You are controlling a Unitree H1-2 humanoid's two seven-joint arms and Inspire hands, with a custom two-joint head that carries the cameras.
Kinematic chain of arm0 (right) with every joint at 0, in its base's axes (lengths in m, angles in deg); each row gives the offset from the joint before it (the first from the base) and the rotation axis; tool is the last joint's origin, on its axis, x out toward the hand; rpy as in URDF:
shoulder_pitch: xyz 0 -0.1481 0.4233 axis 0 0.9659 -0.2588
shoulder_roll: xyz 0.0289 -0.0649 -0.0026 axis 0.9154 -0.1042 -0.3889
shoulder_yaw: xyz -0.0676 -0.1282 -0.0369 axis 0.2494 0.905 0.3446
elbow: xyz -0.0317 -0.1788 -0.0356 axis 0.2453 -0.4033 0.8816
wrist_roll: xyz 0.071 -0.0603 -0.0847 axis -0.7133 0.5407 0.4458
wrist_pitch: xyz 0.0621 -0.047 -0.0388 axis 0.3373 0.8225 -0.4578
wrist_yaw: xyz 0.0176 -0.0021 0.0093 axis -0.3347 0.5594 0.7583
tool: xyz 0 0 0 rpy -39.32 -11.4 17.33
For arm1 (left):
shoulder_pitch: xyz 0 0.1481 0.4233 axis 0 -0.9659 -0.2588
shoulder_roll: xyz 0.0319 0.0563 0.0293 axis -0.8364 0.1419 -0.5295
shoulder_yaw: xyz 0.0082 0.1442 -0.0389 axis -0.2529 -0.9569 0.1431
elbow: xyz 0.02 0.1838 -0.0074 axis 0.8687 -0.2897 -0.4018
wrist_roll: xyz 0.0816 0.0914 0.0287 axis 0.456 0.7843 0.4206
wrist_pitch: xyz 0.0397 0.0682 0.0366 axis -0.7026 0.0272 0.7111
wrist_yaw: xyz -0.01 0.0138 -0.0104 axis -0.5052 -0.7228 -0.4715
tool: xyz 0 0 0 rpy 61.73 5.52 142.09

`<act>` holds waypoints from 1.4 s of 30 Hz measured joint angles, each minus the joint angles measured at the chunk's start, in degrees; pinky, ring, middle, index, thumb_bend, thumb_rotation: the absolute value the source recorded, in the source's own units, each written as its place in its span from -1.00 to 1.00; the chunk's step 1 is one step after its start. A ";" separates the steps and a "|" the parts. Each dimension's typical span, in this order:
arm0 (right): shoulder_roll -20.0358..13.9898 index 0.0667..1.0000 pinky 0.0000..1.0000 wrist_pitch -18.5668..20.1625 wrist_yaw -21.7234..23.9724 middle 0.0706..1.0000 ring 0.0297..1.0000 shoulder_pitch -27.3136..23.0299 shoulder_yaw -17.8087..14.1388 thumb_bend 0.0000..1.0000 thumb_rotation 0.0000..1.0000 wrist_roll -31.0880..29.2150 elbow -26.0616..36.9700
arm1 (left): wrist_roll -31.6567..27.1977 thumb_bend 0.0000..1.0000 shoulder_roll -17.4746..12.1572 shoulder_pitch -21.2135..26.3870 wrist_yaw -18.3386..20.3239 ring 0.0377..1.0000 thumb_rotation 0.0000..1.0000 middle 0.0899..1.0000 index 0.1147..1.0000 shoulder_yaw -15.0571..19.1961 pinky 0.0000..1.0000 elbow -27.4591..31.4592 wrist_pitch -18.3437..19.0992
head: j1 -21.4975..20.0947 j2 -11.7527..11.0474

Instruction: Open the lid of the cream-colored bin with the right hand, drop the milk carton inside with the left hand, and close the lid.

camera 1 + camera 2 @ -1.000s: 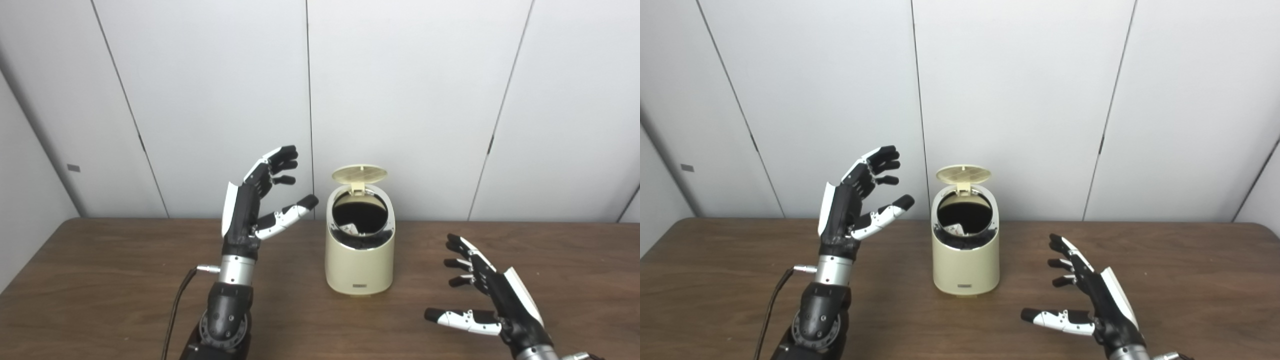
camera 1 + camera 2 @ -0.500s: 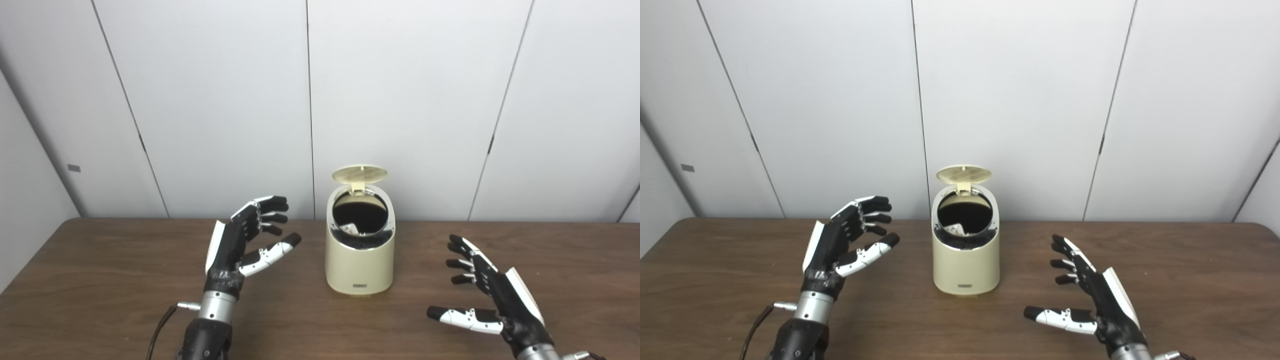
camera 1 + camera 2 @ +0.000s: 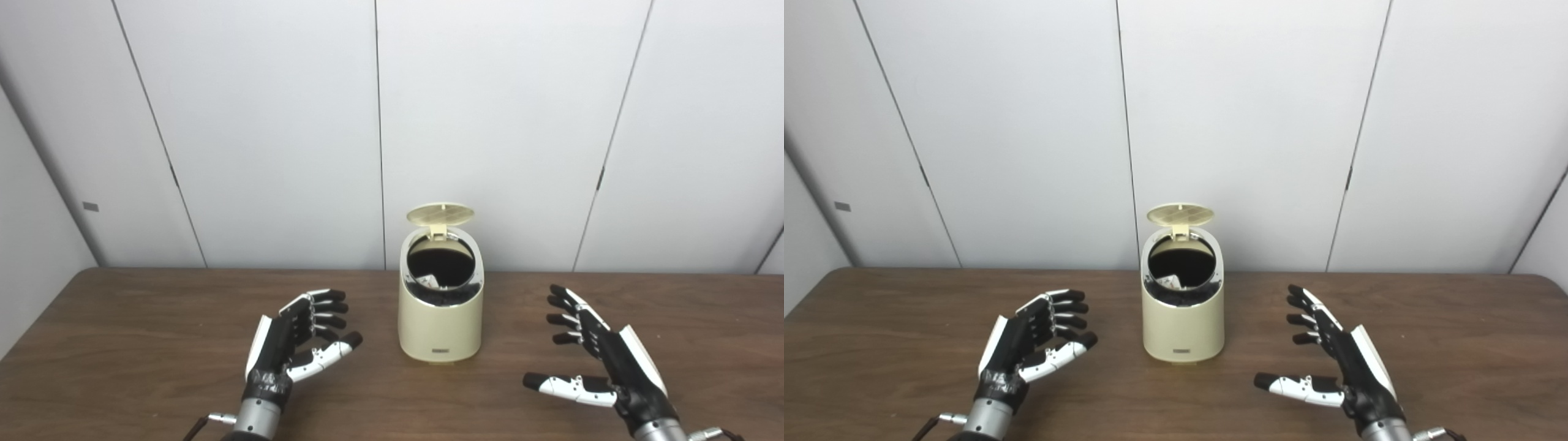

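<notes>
Lowered from a little higher up a second ago, the left hand (image 3: 294,343) is now hovering just above the brown table (image 3: 122,343), left of the bin, fingers spread and holding nothing. A cream-colored bin (image 3: 440,318) is standing upright at the table's middle, near the far edge, its round lid (image 3: 440,213) tipped up and back on its hinge. Inside the dark opening, a white corner of the milk carton (image 3: 430,281) is showing. The right hand (image 3: 603,361) is waiting to the bin's right, palm inward, fingers splayed and empty.
</notes>
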 measured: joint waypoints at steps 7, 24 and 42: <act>0.22 0.75 0.34 -2.03 -0.57 0.69 0.54 -0.64 -0.92 0.46 -0.45 -1.33 -0.79 | 0.00 0.46 -0.04 -0.64 0.76 0.31 -0.67 0.38 0.41 0.00 0.18 -0.95 -0.09 | -0.17 -0.26; -1.92 0.71 0.46 -3.28 1.35 0.68 0.62 -16.72 2.22 0.37 0.08 1.83 -3.25 | 0.90 0.44 -0.21 -1.00 2.29 0.27 -0.73 0.34 0.40 -0.84 0.12 -4.20 -5.31 | -1.06 -1.32; -2.82 0.70 0.66 5.84 7.25 0.72 0.76 -27.60 9.70 0.33 0.11 10.86 -6.38 | 0.70 0.44 -0.03 -0.50 2.39 0.25 -0.71 0.35 0.40 -0.32 0.09 -5.05 -6.77 | -1.76 -2.11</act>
